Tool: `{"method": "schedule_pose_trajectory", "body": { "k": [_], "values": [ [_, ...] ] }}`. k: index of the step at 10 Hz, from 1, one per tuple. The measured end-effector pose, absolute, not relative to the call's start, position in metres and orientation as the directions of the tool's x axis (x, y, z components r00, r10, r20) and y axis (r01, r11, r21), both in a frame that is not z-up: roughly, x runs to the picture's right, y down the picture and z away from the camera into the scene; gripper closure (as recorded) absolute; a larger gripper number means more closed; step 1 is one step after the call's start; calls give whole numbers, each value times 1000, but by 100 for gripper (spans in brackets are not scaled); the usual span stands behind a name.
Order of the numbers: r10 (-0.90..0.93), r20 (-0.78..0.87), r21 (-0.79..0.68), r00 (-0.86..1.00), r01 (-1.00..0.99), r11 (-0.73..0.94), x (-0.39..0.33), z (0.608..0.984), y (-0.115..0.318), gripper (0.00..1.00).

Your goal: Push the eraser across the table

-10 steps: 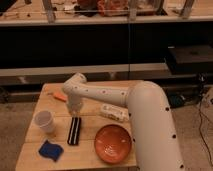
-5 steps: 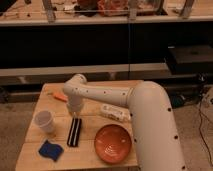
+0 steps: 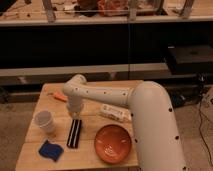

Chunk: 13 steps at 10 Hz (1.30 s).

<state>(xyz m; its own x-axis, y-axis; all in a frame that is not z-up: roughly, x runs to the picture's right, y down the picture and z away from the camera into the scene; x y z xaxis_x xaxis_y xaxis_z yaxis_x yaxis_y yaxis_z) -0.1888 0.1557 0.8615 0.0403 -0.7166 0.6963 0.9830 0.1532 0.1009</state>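
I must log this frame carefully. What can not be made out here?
Camera view:
- Gripper, at the eraser's far end: whether they touch is hidden by the arm.
- Orange thing: at most its right end behind the arm.
- Packet: label too small.
- Arm: base cut off by the bottom edge.

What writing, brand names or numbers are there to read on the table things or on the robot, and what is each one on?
No readable text anywhere.
White packet: possible print, too blurred to read.
Cup, bowl, eraser: no writing visible.
Arm: only dark dots, no label.
Gripper, at the eraser's far end: no marking visible.
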Motion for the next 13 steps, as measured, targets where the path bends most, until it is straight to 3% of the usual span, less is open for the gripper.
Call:
{"method": "schedule_pose_trajectory", "body": {
  "k": [13],
  "values": [
    [-704, 710, 98, 27, 986, 136, -184, 853, 163, 92]
  ]
}}
